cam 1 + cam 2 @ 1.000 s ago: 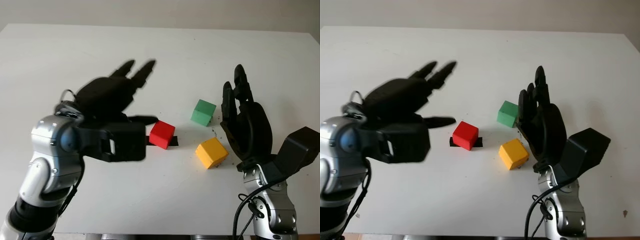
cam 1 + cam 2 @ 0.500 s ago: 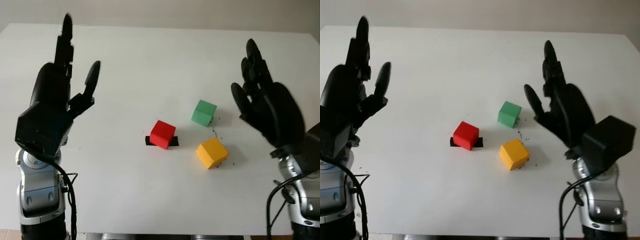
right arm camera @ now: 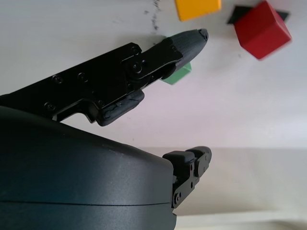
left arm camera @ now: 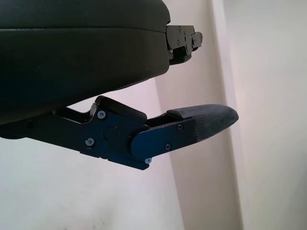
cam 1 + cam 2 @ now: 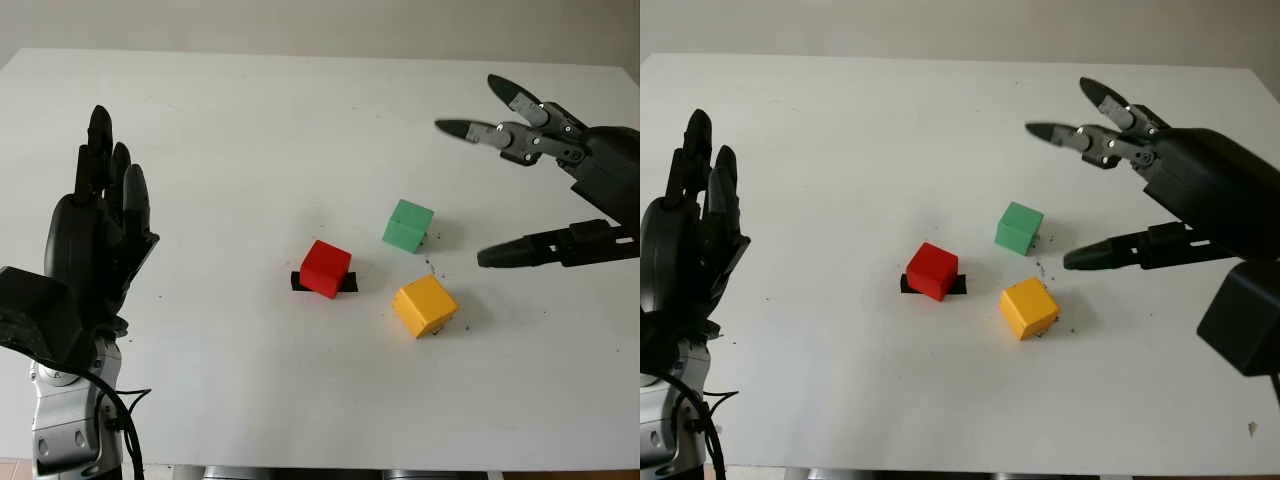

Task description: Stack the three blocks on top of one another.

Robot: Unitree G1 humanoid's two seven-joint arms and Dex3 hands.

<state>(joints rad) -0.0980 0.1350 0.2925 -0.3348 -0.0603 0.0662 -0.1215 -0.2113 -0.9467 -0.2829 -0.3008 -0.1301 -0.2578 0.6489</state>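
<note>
Three blocks lie apart on the white table (image 5: pixel 250 130): a red block (image 5: pixel 325 268) in the middle, a green block (image 5: pixel 407 225) behind it to the right, and a yellow block (image 5: pixel 423 306) in front of the green one. My right hand (image 5: pixel 468 190) is open above the table just right of the green block, its fingers pointing left and holding nothing. The right wrist view looks past a fingertip (image 3: pixel 189 39) at the red block (image 3: pixel 263 28), the yellow block (image 3: pixel 196 7) and part of the green block (image 3: pixel 176 78). My left hand (image 5: pixel 105 195) is open and raised at the far left, well away from the blocks.
A short black mark (image 5: pixel 297 281) on the table lies under the red block. The table's far edge (image 5: pixel 300 52) meets a pale wall. A left-hand finger (image 4: pixel 201 122) stands before that wall in the left wrist view.
The right hand swung from upright to reaching leftward beside the green block. The left hand shifted at the far left. The blocks stayed where they were.
</note>
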